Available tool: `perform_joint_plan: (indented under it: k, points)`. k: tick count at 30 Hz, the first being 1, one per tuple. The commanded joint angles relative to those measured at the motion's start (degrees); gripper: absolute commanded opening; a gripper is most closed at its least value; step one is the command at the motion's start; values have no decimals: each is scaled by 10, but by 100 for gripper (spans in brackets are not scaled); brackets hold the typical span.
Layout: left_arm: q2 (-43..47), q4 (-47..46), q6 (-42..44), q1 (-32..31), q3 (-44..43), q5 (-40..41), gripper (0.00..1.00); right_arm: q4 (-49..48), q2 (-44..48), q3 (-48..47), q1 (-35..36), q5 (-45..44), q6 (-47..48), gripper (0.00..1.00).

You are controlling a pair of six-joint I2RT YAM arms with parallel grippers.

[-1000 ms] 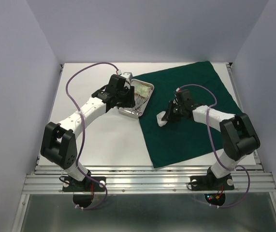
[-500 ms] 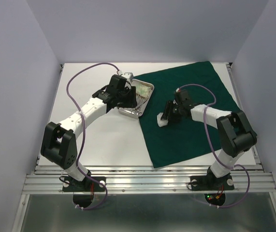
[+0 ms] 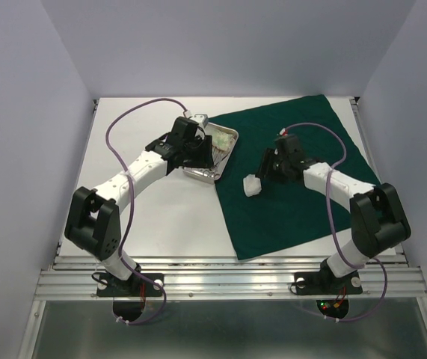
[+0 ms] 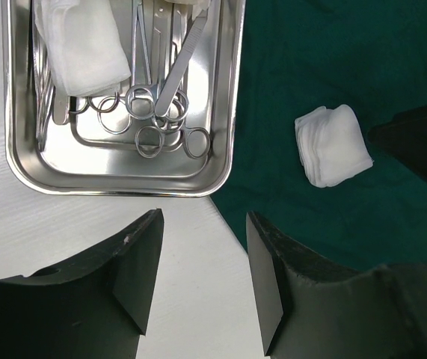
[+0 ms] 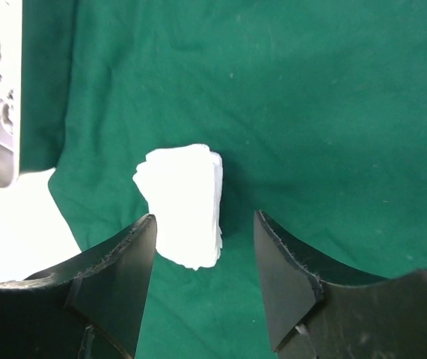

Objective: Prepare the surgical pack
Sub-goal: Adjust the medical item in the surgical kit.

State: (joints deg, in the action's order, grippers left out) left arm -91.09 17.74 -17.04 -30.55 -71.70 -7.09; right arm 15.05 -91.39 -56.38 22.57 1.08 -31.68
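just beyond the right end effector [image 5: 204,218] lies the gauze stack [image 5: 181,206]

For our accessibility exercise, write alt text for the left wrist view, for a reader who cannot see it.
A steel tray on a white table holds ring-handled forceps and a gauze pad; beside it, a stack of folded gauze lies on a dark green drape. The arm's open jaws frame the bottom.

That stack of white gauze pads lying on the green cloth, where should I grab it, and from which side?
Probably from straight above, pinching the soft stack of white gauze pads across its narrower width, on the two long sides. It lies flat and alone on the dark green cloth drape, and the open right gripper faces it with jaws wider than that width.
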Motion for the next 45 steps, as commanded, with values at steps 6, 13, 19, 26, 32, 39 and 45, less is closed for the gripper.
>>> perform_joint_plan:
  k: [6, 13, 19, 26, 32, 39, 45]
  points:
    - [-10, -14, -15, -19, -19, -2, 60, 14, 25, 16, 2, -71, 11, 31]
    - [-22, -17, -22, -30, -23, -3, 60, 29, -13, -7, 2, -57, 29, 11]
    - [-39, -29, -34, -45, -34, -8, 60, 24, -51, -28, 12, -36, 36, 9]
    - [-68, -53, -64, -62, -34, -19, 60, 21, -79, -51, 37, -35, 35, 9]
    - [-97, -96, -99, -77, -22, -56, 59, 26, -77, -48, 37, -59, 29, 9]
    - [-145, -124, -139, -101, -33, -54, 60, 45, -52, -23, 37, -114, 36, 16]
    - [-182, -143, -168, -123, -45, -33, 66, 56, -18, 11, 20, -139, 43, 20]
